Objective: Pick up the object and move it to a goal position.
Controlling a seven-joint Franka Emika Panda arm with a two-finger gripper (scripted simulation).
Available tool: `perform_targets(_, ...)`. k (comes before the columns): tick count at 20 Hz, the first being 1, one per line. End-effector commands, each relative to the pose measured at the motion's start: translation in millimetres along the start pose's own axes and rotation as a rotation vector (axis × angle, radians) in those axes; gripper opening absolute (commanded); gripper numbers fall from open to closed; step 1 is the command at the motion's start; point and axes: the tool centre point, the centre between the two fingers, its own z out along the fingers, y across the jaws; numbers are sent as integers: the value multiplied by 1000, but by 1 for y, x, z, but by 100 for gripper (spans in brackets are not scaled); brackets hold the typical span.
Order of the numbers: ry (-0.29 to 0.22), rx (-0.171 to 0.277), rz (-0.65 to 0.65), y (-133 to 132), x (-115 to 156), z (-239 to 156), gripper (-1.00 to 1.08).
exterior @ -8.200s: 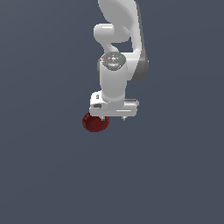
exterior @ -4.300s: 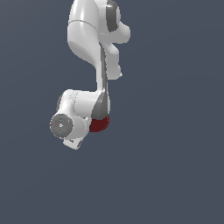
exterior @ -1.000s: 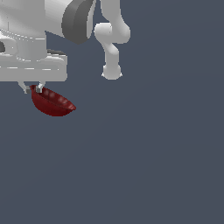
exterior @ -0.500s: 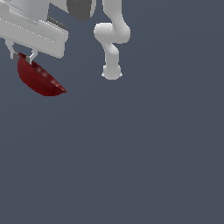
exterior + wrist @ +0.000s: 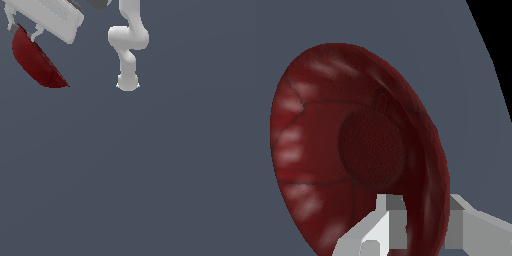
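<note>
In the upper left of the exterior view, the white tool [image 5: 22, 31] grips a dark red bowl [image 5: 36, 61] by its rim, one finger [image 5: 36, 33] on each side. The bowl hangs tilted in the air, its flat rim facing upper right. Farther back, the white arm [image 5: 128, 45] rises near the top centre over the plain grey bench [image 5: 150, 175].

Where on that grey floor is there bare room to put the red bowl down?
Nearly everywhere: the plain grey floor lies bare below and to the exterior view's right of the white arm base. The only crowded spot is the upper left corner, where the white tool grips the glossy dark red bowl by its rim.
</note>
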Motion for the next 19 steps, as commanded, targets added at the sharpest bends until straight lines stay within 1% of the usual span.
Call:
perform_targets(1, 9, -37, 27, 5, -5, -15, -100)
perform_targets(6, 18, -88, 64, 9, -12, -36, -100)
perform_targets(10, 23, -115, 84, 10, -17, -47, -100)
perform_targets(14, 25, -128, 95, 11, -19, -53, -100)
perform_targets(19, 25, -128, 95, 11, -19, -53, -100)
